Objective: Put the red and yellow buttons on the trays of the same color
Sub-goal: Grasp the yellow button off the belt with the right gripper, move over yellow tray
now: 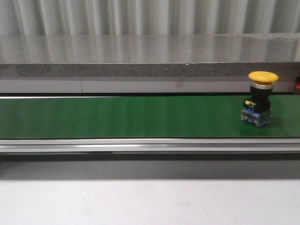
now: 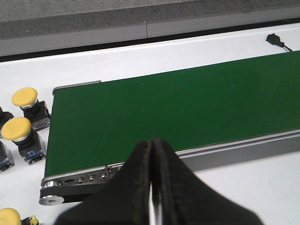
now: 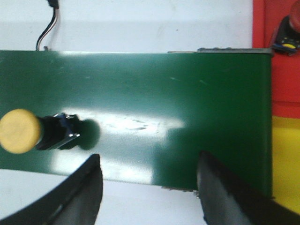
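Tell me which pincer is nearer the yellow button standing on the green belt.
Right. The open right pincer hovers at the belt edge beside the yellow button. The shut left pincer sits at the belt's other end; that button is outside its view.

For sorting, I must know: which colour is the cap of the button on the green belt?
Yellow. The button shows best in the front view.

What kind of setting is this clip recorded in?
Probably a lab mock-up of a factory sorting line: a green conveyor belt carries a yellow button, spare yellow buttons wait beside it, and red and yellow trays sit at its end.
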You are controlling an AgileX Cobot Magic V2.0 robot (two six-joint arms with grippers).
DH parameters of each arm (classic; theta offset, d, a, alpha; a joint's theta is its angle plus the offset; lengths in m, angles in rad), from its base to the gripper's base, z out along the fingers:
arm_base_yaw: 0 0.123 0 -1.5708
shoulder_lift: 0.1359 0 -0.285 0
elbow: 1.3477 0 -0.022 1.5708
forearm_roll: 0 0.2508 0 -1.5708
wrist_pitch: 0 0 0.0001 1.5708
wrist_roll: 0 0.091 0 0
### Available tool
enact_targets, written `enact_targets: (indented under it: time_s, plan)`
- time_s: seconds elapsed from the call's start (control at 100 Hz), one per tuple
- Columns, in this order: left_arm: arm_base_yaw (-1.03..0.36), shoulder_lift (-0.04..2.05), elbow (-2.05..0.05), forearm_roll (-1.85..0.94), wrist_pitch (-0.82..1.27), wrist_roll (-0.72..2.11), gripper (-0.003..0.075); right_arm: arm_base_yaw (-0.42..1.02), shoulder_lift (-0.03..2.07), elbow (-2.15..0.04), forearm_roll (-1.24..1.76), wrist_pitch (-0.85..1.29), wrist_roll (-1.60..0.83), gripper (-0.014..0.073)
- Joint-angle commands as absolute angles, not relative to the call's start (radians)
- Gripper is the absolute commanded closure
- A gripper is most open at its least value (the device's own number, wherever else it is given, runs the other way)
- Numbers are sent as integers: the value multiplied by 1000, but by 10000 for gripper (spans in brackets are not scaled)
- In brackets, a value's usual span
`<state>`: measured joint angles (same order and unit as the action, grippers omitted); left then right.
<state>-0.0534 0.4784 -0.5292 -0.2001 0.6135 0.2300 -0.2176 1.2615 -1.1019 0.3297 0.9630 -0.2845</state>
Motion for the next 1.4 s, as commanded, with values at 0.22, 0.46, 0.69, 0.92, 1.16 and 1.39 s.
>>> enact_targets:
  time_s: [0.22, 0.46, 0.69, 0.92, 1.16, 1.39]
  plan:
    - [-63, 482, -555, -213, 539, 225, 740, -39, 1217, -1108, 399, 999, -282, 147]
    - [-63, 482, -555, -213, 539, 225, 740, 9, 1270, -1108, 398, 940, -303, 141]
    - [-63, 482, -555, -213, 539, 225, 740, 9, 1334, -1108, 330, 867, -335, -23]
    - [-63, 482, -555, -213, 539, 225, 740, 6, 1416, -1108, 288, 794, -335, -22]
    - [-63, 482, -555, -213, 539, 225, 740, -23, 1507, -1108, 284, 798, -333, 57]
    - [-63, 482, -555, -213, 539, 225, 740, -23, 1515, -1108, 284, 804, -332, 325]
